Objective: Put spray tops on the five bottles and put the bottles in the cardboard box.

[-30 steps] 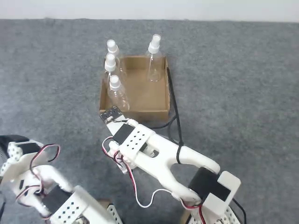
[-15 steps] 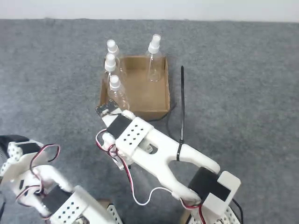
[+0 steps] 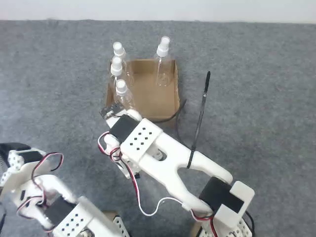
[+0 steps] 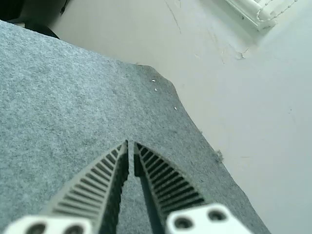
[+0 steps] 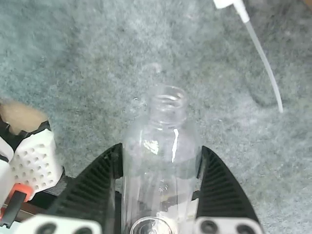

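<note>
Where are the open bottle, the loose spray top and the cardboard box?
open bottle (image 5: 163,153): right wrist view, on its clear body below the uncapped neck.
spray top (image 5: 262,61): right wrist view, midway along its thin tube.
cardboard box (image 3: 148,98): high view, on the bare floor inside the box.

a robot test bench in a plain room: grey felt mat, bare white wall, exposed servo wires.

The white right arm stretches forward from its base, its black ribbed hand clamped on a clear uncapped plastic bottle. The white left arm sits folded low, its black toothed hand pressed nearly closed.
</note>
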Controlling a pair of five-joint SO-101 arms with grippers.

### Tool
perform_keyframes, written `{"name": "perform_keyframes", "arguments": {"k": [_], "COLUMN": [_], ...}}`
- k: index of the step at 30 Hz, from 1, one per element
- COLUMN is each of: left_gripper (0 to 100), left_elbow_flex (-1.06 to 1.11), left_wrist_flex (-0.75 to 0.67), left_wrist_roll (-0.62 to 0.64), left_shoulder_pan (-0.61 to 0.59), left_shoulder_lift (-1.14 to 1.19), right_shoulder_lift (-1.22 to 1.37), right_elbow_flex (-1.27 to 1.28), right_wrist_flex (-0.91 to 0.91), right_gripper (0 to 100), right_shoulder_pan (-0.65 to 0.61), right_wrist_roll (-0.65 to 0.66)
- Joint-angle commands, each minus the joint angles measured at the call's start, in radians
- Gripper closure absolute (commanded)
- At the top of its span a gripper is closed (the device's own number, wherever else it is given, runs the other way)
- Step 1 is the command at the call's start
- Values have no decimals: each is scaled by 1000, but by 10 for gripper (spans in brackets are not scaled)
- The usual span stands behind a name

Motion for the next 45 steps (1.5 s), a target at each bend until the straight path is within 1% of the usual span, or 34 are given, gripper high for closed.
{"name": "perform_keyframes", "arguments": {"k": [1,6,10,14,23,29,34,41,45], "left_gripper": [988,988,988,988,988,988,988,988,988], "left_elbow_flex": [-10,-10,-10,-10,-10,-10,-10,-10,-10], "left_wrist_flex": [-9,-8,-8,-8,-8,32,34,34,54], "left_wrist_roll": [-6,-6,-8,-8,-8,-8,-8,-8,-8], "left_shoulder_pan": [6,26,51,52,57,133,140,143,180], "left_shoulder_lift": [-15,-14,-12,-12,-15,-17,-17,-17,-17], "right_shoulder_lift": [-19,-22,-87,-180,-317,-398,-438,-529,-625], "right_elbow_flex": [-66,-66,-51,-8,-3,-3,-3,61,149], "right_wrist_flex": [41,42,45,39,41,41,41,36,-44], "right_gripper": [919,919,919,919,919,919,919,919,916], "right_shoulder_pan": [5,5,10,56,171,216,257,252,257], "right_wrist_roll": [-6,-6,-6,-6,-6,-6,-6,-6,-6]}}
